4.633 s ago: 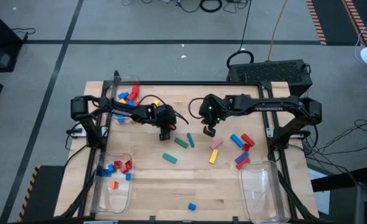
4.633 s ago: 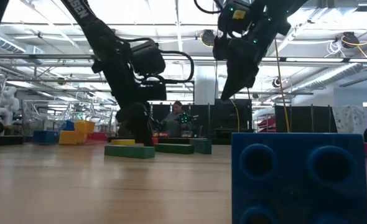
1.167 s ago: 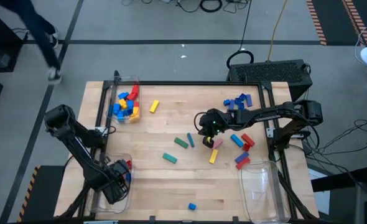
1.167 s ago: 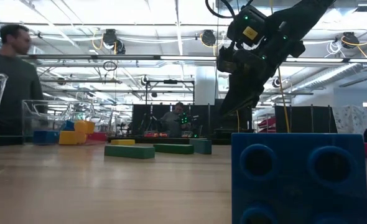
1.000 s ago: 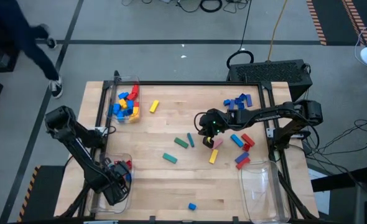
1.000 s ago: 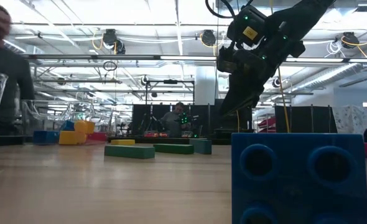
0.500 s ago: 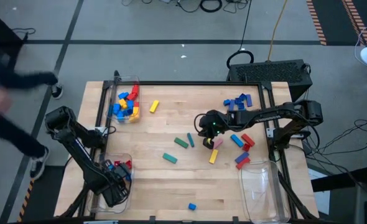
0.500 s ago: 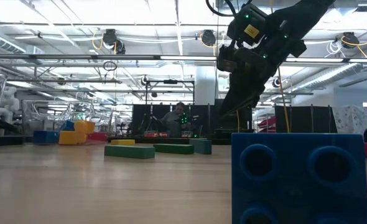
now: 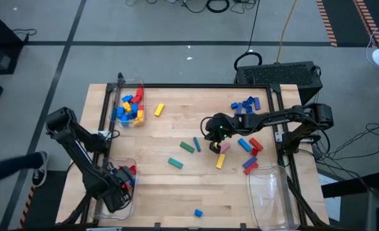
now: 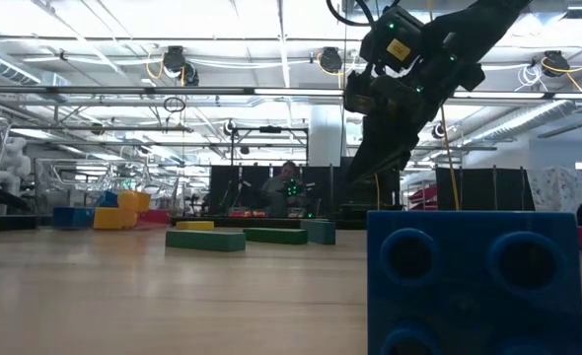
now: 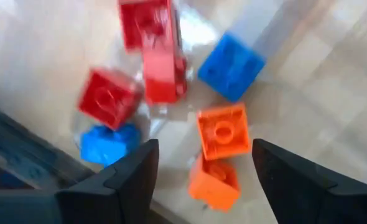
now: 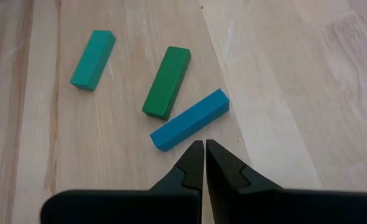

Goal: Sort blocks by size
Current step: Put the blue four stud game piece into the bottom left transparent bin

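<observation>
The left gripper (image 11: 199, 155) is hanging over the clear bin (image 9: 106, 168) at the table's near left corner, its fingers (image 11: 130, 177) standing wide apart with nothing between them, above small red, blue and orange cubes (image 11: 221, 130) lying in that bin. The right gripper (image 12: 204, 152) is hovering near the table's middle with its fingers pressed together and empty, just beside a blue bar (image 12: 190, 119), with a green bar (image 12: 167, 82) and a teal bar (image 12: 92, 51) lying near. More blocks are sitting in the far left bin (image 9: 129, 108) and scattered at the right side (image 9: 248, 146), and a blue brick (image 10: 483, 281) is lying close to the low camera
</observation>
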Available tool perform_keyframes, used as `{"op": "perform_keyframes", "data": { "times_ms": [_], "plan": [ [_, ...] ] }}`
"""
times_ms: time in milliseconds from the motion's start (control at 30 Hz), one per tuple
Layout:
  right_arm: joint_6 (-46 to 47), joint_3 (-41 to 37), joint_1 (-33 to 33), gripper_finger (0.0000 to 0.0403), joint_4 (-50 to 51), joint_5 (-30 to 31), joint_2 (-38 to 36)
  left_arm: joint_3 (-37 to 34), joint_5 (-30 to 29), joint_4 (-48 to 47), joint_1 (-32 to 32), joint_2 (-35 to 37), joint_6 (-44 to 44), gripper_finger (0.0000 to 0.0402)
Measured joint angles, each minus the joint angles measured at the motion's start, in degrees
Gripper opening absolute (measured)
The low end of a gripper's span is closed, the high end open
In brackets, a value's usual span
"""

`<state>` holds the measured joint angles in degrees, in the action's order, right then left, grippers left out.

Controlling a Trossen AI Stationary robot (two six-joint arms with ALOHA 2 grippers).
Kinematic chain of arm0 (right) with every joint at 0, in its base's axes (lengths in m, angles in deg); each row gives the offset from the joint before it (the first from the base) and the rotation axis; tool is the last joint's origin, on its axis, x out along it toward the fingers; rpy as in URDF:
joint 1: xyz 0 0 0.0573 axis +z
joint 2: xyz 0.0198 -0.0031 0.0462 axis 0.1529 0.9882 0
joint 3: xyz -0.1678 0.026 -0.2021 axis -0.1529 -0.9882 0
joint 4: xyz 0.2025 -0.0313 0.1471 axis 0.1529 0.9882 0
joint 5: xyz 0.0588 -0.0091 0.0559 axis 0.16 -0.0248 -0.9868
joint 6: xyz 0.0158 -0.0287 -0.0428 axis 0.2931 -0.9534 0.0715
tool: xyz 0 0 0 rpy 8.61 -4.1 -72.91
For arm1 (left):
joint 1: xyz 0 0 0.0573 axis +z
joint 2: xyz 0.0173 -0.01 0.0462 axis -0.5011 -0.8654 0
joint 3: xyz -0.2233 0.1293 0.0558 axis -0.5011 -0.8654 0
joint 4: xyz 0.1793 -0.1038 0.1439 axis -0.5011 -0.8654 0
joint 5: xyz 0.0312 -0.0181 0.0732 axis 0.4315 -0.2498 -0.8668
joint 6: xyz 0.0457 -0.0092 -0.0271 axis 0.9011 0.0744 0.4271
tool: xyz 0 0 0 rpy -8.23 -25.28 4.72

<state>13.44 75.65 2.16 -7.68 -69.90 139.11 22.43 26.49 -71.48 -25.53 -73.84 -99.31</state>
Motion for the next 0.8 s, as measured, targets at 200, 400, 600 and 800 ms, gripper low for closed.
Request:
{"op": "perform_keyframes", "data": {
  "times_ms": [200,400,600,800],
  "plan": [
    [-2.7,0.0,-0.4,0.0,0.8,0.0,0.0,4.6,-13.6,-8.6,0.7,6.0,-0.1,0.026],
    [-10.7,3.4,-2.4,0.0,9.8,2.3,0.0,5.4,-27.1,-12.2,6.7,9.3,0.6,0.026],
    [-11.0,10.2,-5.2,0.0,29.5,24.8,0.0,4.5,-39.5,-4.3,13.5,9.3,14.2,0.026],
    [-12.6,12.1,-10.5,0.0011,40.8,32.4,0.0,0.6,-40.4,5.5,20.5,9.3,28.7,0.026]
  ]
}}
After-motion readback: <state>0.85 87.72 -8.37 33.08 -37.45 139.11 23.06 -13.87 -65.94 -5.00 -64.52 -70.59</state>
